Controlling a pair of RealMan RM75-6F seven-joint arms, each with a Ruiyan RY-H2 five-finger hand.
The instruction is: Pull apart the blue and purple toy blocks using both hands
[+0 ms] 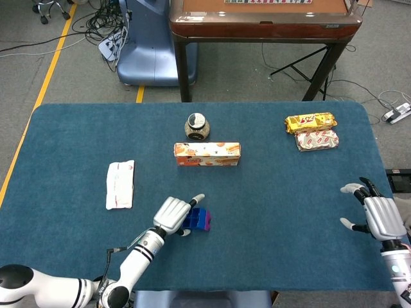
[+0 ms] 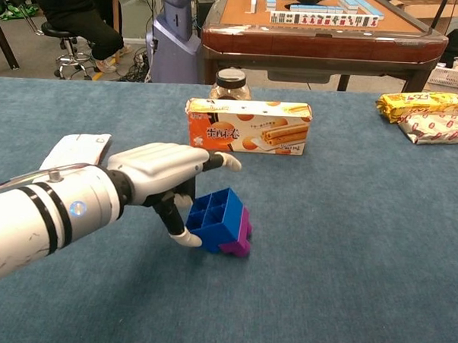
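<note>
The joined blocks lie on their side on the blue tablecloth, the blue block (image 1: pixel 196 219) (image 2: pixel 217 215) with its open cells facing the chest camera and the purple block (image 1: pixel 207 222) (image 2: pixel 241 231) on its right. My left hand (image 1: pixel 172 215) (image 2: pixel 162 175) sits just left of them, fingers stretched above the blue block, thumb tip touching its lower left edge. Nothing grips the far side. My right hand (image 1: pixel 377 215) hovers at the table's right edge with its fingers spread, holding nothing; the chest view does not show it.
An orange biscuit box (image 1: pixel 207 154) (image 2: pixel 248 127) and a jar (image 1: pixel 196 126) (image 2: pixel 230 84) stand behind the blocks. A white packet (image 1: pixel 120 184) (image 2: pixel 74 153) lies to the left. Yellow (image 1: pixel 311 122) and pink-white (image 1: pixel 316 140) snack packets lie at the far right.
</note>
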